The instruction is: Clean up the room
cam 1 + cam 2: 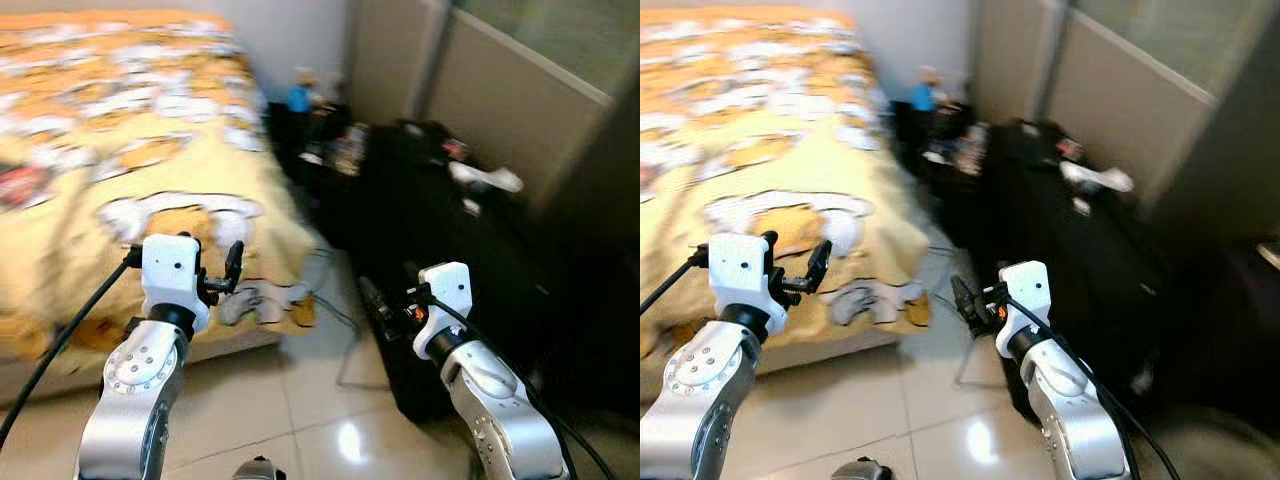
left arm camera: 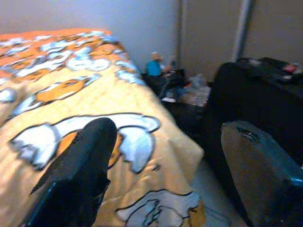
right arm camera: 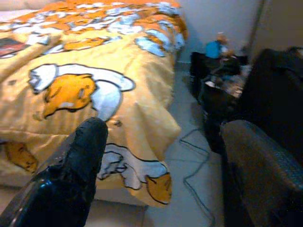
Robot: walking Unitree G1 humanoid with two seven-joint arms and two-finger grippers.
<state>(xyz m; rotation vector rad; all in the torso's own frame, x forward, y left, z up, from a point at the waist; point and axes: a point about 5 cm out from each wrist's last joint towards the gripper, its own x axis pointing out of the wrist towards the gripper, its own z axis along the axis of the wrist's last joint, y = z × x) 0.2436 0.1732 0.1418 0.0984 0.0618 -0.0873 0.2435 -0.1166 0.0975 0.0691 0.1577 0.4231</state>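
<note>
Facing yellow bedspread [image 1: 120,150]; left gripper [image 2: 165,179] and right gripper [image 3: 161,184] wide apart, empty; floor cable [image 3: 191,156] clearest by right wrist.

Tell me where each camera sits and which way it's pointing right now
Left eye, right eye: on the head, looking forward and down at the bed and black furniture; both silver arms show.
Left wrist: along the open left gripper toward the bed's corner.
Right wrist: along the open right gripper at the bedspread and floor cable.
Shared: the blue figure.
</note>
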